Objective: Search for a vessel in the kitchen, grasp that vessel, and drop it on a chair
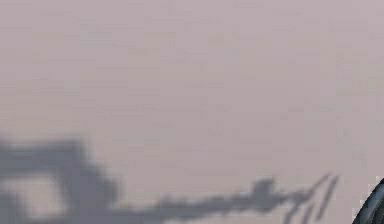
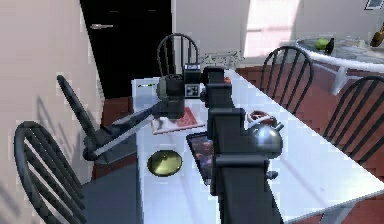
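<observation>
A white table (image 2: 330,165) ringed by dark chairs (image 2: 290,70) runs under your arm (image 2: 235,150), and it is crowded. If you swing or retract carelessly, the arm could knock the kettle (image 2: 265,135) just beside it, or the dark tray (image 2: 198,148) on its other side. The claw (image 2: 168,95) juts out past the table's left edge. You cannot tell whether it is clenched or released, or whether it holds anything. The likeliest vessel, a yellow bowl (image 2: 165,163), lies by the table's left edge, apart from the claw and nearer the robot.
</observation>
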Available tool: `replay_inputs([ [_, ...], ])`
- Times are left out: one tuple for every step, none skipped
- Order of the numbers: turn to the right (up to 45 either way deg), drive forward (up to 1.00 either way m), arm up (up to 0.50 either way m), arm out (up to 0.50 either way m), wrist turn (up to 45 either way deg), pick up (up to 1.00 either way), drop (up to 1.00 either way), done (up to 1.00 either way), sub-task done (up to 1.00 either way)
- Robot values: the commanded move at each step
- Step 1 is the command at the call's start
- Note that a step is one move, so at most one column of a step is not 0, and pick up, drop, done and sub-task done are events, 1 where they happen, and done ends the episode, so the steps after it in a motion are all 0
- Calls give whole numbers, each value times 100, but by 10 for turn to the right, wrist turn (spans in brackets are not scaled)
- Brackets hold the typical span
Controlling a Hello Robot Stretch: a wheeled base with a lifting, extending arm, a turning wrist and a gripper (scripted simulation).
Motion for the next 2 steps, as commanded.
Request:
replay_inputs([
  [0,0,0,0,450,0,0,0,0],
  [0,0,0,0,150,0,0,0,0],
])
